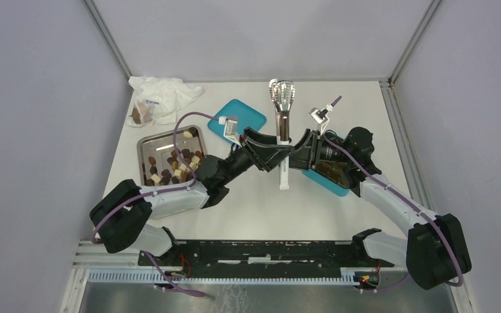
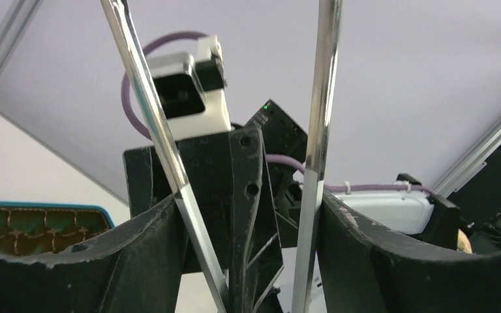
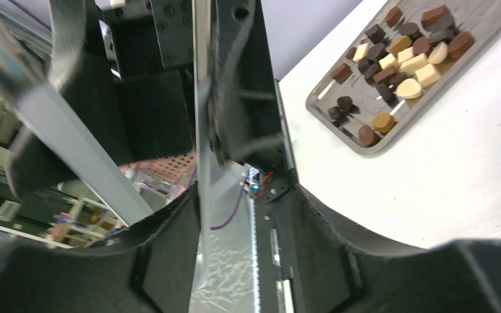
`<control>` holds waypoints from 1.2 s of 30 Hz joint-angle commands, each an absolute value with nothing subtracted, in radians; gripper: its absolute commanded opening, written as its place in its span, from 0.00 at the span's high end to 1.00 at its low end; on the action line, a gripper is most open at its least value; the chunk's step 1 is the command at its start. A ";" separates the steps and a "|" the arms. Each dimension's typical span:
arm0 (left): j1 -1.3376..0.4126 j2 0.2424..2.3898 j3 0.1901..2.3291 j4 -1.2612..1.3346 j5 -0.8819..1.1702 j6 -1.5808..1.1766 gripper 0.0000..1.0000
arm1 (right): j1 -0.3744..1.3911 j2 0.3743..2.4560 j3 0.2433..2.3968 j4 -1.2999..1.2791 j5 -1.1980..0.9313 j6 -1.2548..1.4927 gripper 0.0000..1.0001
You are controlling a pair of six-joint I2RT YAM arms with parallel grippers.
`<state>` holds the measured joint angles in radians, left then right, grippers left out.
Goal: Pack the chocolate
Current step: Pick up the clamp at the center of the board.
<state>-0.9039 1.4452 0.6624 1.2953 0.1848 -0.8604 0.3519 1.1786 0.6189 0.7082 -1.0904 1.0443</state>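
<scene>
The chocolate (image 1: pixel 175 164) is several small dark, light-brown and cream pieces lying in a steel tray (image 1: pixel 145 147) at the left; the right wrist view also shows the pieces (image 3: pixel 398 52) in the tray (image 3: pixel 339 124). Steel tongs (image 1: pixel 282 104) stand over the table's middle, between both grippers. My left gripper (image 1: pixel 275 151) is shut on them: in its wrist view the tongs' two arms (image 2: pixel 316 130) press against the inner faces of the left gripper (image 2: pixel 246 199). My right gripper (image 1: pixel 300 147) faces it, open; one tong arm (image 3: pixel 202 98) rests along one finger of the right gripper (image 3: pixel 242 189).
A teal box with brown dividers (image 1: pixel 331 177) lies under my right arm; its corner shows in the left wrist view (image 2: pixel 39 225). A teal lid (image 1: pixel 235 116) lies behind my left arm. A crumpled white plastic bag (image 1: pixel 163 94) sits at the back left.
</scene>
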 commanded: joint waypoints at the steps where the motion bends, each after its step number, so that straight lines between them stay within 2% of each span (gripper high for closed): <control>1: -0.869 1.365 0.656 1.405 0.180 -0.922 0.29 | 0.343 1.105 0.681 0.518 -1.100 0.781 0.38; 4: -0.850 1.347 0.644 1.405 0.193 -0.945 0.29 | 0.314 1.053 0.688 0.439 -1.115 0.639 0.29; 7: -0.843 1.345 0.646 1.401 0.221 -0.957 0.29 | 0.273 1.020 0.684 0.438 -1.145 0.601 0.25; 15: -0.821 1.357 0.624 1.427 0.272 -0.991 0.30 | 0.174 0.996 0.723 0.468 -1.234 0.593 0.24; 21: -0.787 1.348 0.607 1.424 0.300 -1.004 0.30 | 0.127 0.996 0.795 0.325 -1.269 0.465 0.19; 26: -0.769 1.353 0.615 1.424 0.326 -1.014 0.31 | 0.126 1.005 0.814 0.308 -1.251 0.461 0.19; 36: -0.770 1.465 0.711 1.444 0.659 -1.058 0.33 | 0.172 1.135 0.953 0.400 -1.195 0.657 0.20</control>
<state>-0.7689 1.4425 0.6552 1.3552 0.4950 -1.0080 0.1398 1.1027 0.9123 0.3119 -1.2278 0.5419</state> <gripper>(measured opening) 0.687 0.798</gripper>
